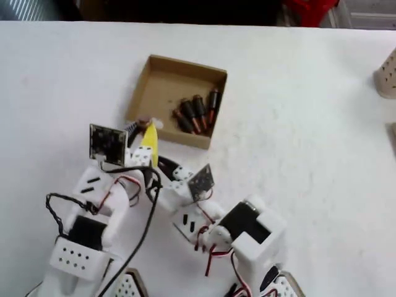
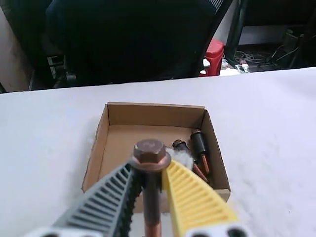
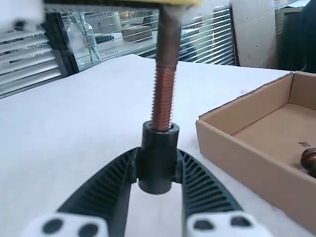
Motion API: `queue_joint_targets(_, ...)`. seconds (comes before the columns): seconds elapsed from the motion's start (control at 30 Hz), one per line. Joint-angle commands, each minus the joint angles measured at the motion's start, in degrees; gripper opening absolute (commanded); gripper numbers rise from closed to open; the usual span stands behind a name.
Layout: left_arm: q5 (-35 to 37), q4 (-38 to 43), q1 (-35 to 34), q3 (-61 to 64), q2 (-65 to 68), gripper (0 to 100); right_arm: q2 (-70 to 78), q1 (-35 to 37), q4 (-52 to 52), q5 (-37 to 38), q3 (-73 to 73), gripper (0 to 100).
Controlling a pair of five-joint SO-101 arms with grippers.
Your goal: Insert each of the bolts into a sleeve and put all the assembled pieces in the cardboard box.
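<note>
- Bolt [image 3: 163, 98]: held upright just beside the near wall of the cardboard box [image 1: 158, 62], with its threaded tip entered in the mouth of the sleeve [image 3: 158, 158]. Most of the thread stood bare above the sleeve, so I judged the insertion begun but not seated.
- Sleeve: a dark cylinder held upright under the bolt, above the tabletop [image 1: 297, 124].
- My left fingers [image 2: 192, 197]: closed on the bolt's shank just under its hexagonal head.
- My right fingers [image 3: 207, 182]: closed on the sleeve, one on each side.
- Assembled pieces [image 1: 197, 113]: several lay side by side in one corner of the cardboard box. That share of the task I judged done.
- Left to do, in my judgement: drive the bolt down until the head met the sleeve, then carry the pair into the box. Whether further loose parts waited elsewhere I could not tell.
</note>
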State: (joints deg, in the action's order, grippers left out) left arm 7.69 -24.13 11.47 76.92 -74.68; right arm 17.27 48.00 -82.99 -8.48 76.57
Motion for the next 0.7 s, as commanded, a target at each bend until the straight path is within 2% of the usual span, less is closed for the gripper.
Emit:
queue_joint_targets(0.0,-0.35,1.67,0.31,-0.97,2.59,2,-0.22,0.13,0.13,-0.53,-0.26,1.6)
queue_joint_targets(0.2,-0.35,1.32,0.22,-0.70,4.00,2,-0.22,0.13,0.13,-0.53,-0.26,1.6)
queue_joint_targets(0.43,-0.35,-2.64,0.13,-0.88,4.00,2,-0.22,0.13,0.13,-0.53,-0.26,1.6)
queue_joint_targets(0.67,-0.35,-2.55,-2.95,-0.79,4.00,2,-0.40,-0.04,0.13,-0.53,-0.26,1.6)
